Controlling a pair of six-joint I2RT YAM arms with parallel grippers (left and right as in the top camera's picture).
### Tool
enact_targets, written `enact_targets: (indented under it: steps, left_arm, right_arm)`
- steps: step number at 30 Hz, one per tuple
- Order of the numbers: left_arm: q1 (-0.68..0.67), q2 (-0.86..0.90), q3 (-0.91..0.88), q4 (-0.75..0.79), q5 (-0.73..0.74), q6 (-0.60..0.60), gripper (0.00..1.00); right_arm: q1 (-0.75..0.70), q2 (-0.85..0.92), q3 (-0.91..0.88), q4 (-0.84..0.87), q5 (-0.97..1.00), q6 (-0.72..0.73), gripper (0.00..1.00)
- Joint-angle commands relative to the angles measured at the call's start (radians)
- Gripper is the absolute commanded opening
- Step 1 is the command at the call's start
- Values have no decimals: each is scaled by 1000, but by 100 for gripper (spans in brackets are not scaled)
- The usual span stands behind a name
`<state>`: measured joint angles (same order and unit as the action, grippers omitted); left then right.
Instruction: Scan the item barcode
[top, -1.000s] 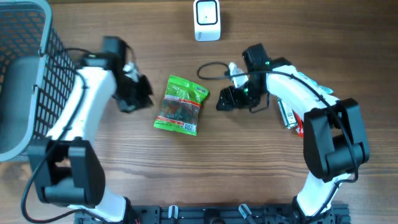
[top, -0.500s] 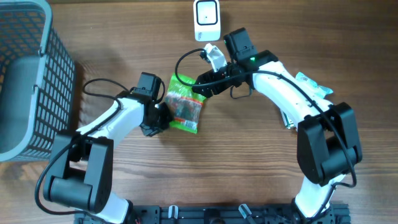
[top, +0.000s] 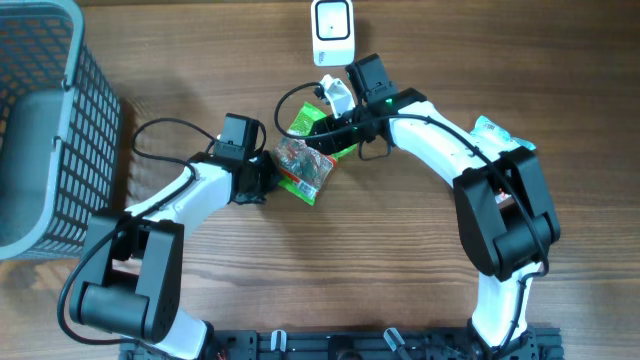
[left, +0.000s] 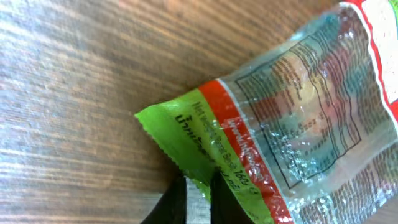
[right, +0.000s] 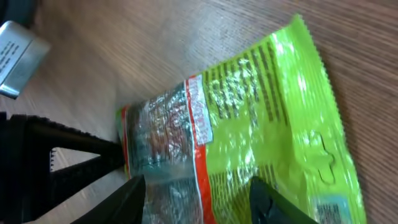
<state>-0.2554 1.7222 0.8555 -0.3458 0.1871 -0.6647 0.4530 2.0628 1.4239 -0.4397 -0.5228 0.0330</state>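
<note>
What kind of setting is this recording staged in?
Likely a mock shop checkout on a wooden table: a white barcode scanner at the far edge, a grey mesh basket on the left, and a green snack packet.

A grey mesh basket (top: 40, 130) stands at the wooden table's (top: 350, 270) left edge, and what may be a teal packet (top: 492, 129) lies on its right side.

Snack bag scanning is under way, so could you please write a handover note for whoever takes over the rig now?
Left end effector: shut on the green corner of the snack bag.
Right end effector: open, astride the bag.
Bag: between the two arms, close in front of the scanner.
Done: bag reached and pinched.
To do: secure the right grip, lift, show the barcode to the scanner.
</note>
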Motion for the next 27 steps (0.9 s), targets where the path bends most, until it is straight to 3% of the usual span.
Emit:
enact_targets:
  steps: [1, 3, 7, 9, 13, 18, 22, 27]
  left_arm:
    - [-3, 23, -21, 18, -77, -5, 12]
    - [-2, 20, -19, -2, -72, -2, 4]
    - [-2, -31, 6, -89, -73, -2, 4]
    - [-2, -86, 24, -111, -72, -1, 10]
    - [-2, -146, 29, -116, -20, 5, 9]
    - [-2, -157, 65, -160, 40, 58, 11]
    - [-1, -152, 69, -140, 32, 58, 10]
    - [-1, -105, 67, -81, 10, 43, 6]
  right_arm:
    - [2, 13, -49, 22, 73, 47, 51]
    - [2, 13, -68, -5, 74, 82, 40]
    - [9, 13, -87, -195, 69, 146, 28]
    - [32, 13, -91, -295, 72, 153, 28]
    - [112, 8, -91, -357, 75, 154, 28]
    - [148, -76, -72, -344, 75, 180, 33]
    - [115, -117, -66, -268, 82, 177, 49]
    - [82, -116, -69, -172, 112, 180, 53]
